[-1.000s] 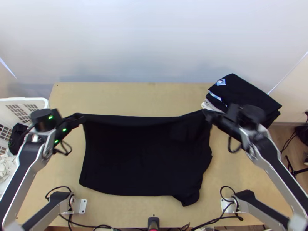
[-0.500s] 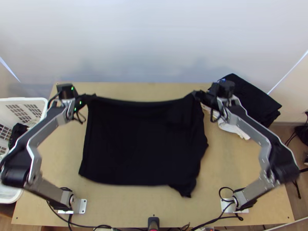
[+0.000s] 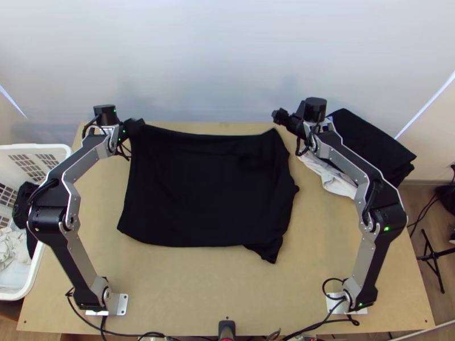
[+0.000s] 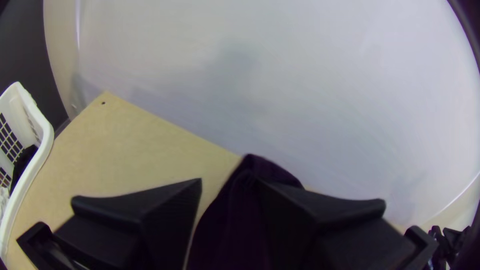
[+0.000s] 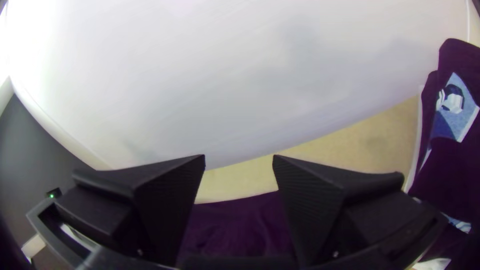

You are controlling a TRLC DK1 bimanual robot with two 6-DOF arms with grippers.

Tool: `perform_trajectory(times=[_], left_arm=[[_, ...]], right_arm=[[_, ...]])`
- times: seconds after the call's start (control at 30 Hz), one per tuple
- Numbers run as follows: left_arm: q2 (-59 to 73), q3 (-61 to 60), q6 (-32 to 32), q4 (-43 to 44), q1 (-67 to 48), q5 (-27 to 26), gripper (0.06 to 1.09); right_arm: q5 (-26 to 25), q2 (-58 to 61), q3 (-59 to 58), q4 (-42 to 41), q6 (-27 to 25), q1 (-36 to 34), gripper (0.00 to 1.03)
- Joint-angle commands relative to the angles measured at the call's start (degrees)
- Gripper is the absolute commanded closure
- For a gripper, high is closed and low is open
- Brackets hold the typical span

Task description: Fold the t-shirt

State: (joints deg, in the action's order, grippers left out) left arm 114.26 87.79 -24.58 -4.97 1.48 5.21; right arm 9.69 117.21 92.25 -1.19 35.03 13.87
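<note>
Tee point(image 3: 205, 187) now nearer tbl's point(image 3: 199, 290) far edge; L gripper point(image 3: 138, 125), R gripper point(image 3: 278, 116) agape

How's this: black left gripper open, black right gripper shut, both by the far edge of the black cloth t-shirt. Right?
Not quite: the right wrist view shows the right gripper open, jaws apart. The rest holds: left gripper open, both by the far edge of the t-shirt.
</note>
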Motion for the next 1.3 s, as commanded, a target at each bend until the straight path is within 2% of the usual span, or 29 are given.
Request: perform_trajectory(times=[0.0,0.1,0.17,0.27,0.33,0.4,0.5,0.57,0.6,0.73,0.87,1.0,1.13,1.27], left_arm=[[-3.7,0.5,1.4,-1.0,-1.1,0.9,0.10],[-7.6,0.4,2.6,-5.4,-1.1,0.9,0.10],[-10.9,-0.2,3.6,-8.6,-1.0,0.9,0.10],[-15.6,-0.7,5.8,-14.0,-0.6,0.6,0.10],[-17.7,-0.1,6.0,-18.9,-0.1,-0.3,0.10],[-19.3,-0.4,7.9,-23.0,0.2,-0.3,0.10],[-21.2,-1.0,10.6,-28.3,0.5,0.0,0.10],[-22.9,-1.5,11.2,-29.8,0.5,0.0,0.10],[-23.8,-1.8,11.6,-29.9,0.6,0.1,0.10],[-26.4,-1.8,11.8,-32.1,0.8,0.9,0.10],[-27.8,-1.1,12.2,-34.1,0.6,2.6,0.10],[-28.1,0.7,12.3,-36.3,0.0,4.0,0.10],[-28.4,1.5,12.4,-37.5,-0.1,5.3,0.10],[-28.7,1.6,12.4,-37.8,-0.2,6.4,0.10]], right_arm=[[-2.0,-6.6,2.9,12.3,4.7,-0.2,0.22],[-2.0,-14.2,2.2,29.0,9.7,-0.2,0.22],[-1.5,-19.7,-0.7,38.2,10.5,0.7,0.22],[-0.5,-29.2,-9.5,45.5,11.6,1.0,0.18],[2.0,-35.3,-17.8,45.9,12.5,0.1,0.18],[4.4,-38.7,-22.0,53.2,16.2,-1.4,0.17],[4.5,-40.3,-26.2,64.0,14.2,-1.7,0.13],[5.2,-40.4,-29.3,69.7,10.1,-1.5,0.04],[6.0,-41.1,-31.3,70.4,8.1,-1.1,0.04],[6.7,-43.4,-38.1,70.4,6.9,2.8,0.06],[8.0,-42.1,-43.0,67.8,5.0,7.6,0.18],[9.0,-41.8,-46.7,62.8,2.9,8.5,0.25],[8.9,-43.6,-50.0,54.5,1.7,8.3,0.47],[8.9,-43.9,-52.3,46.5,-1.1,7.7,0.51]])
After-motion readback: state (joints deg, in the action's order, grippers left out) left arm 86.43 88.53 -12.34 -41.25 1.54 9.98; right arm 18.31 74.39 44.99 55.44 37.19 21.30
